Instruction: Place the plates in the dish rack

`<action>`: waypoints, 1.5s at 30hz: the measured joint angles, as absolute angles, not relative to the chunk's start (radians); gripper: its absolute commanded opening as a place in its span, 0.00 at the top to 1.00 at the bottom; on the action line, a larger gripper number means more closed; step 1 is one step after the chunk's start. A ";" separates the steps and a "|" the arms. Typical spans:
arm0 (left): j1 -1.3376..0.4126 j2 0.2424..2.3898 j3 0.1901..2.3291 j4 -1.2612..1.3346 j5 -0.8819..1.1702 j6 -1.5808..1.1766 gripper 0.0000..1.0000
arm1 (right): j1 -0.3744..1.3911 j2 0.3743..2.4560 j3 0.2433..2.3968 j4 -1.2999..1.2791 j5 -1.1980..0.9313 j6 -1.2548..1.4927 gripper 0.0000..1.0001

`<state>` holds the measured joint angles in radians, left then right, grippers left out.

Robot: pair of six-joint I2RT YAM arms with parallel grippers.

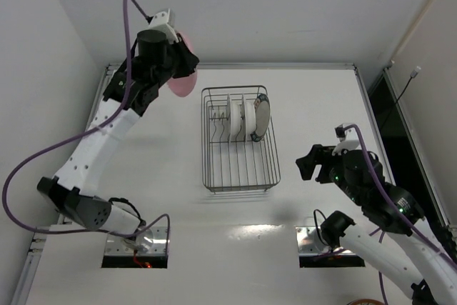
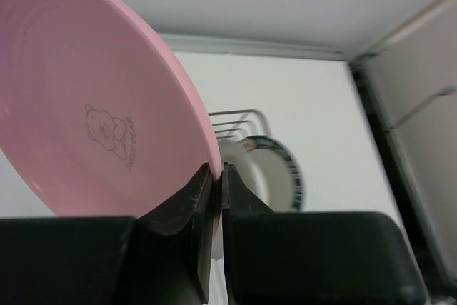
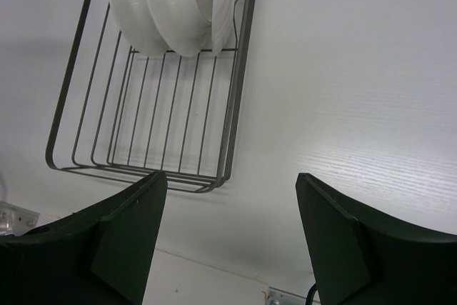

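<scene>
- Table [image 1: 321, 105]: white, and the dish rack sits on it about mid-width.
- Dish rack [image 1: 240, 176]: wire basket, long axis running from far to near, away from the arm bases.
- In the rack's far end are three plates on edge, side by side across its width. Two are plain white plates [image 1: 235, 121], on the left. The blue-rimmed plate [image 1: 262, 118] is on the right and leans slightly. Their faces point left and right.
- Pink plate [image 1: 183, 83]: in the air, out past the rack's far-left corner and not touching it. It is held by its rim, tilted on edge. A bear print faces the left wrist camera.
- Left gripper [image 2: 216, 183]: fingers pinched tight on the pink plate's rim, up left of the rack.
- Right gripper [image 3: 230, 180]: jaws spread wide with nothing between them. It hovers off the rack's near-right corner.
</scene>
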<state>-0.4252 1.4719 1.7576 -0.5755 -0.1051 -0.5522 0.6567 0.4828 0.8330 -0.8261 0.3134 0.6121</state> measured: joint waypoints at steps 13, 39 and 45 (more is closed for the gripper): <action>-0.443 1.401 1.338 -0.102 0.294 -0.771 1.00 | 0.657 0.485 0.833 -0.842 0.311 0.614 0.29; -0.373 1.511 1.190 0.039 0.529 -0.859 1.00 | 0.657 0.482 0.833 -0.870 0.319 0.614 0.29; -0.371 1.525 1.174 0.020 0.532 -0.857 1.00 | 0.657 0.482 0.833 -0.870 0.333 0.614 0.29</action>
<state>-0.3714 1.5249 1.1744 0.0204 0.5323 -0.8570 0.6567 0.4816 0.8330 -0.8696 0.3328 0.6144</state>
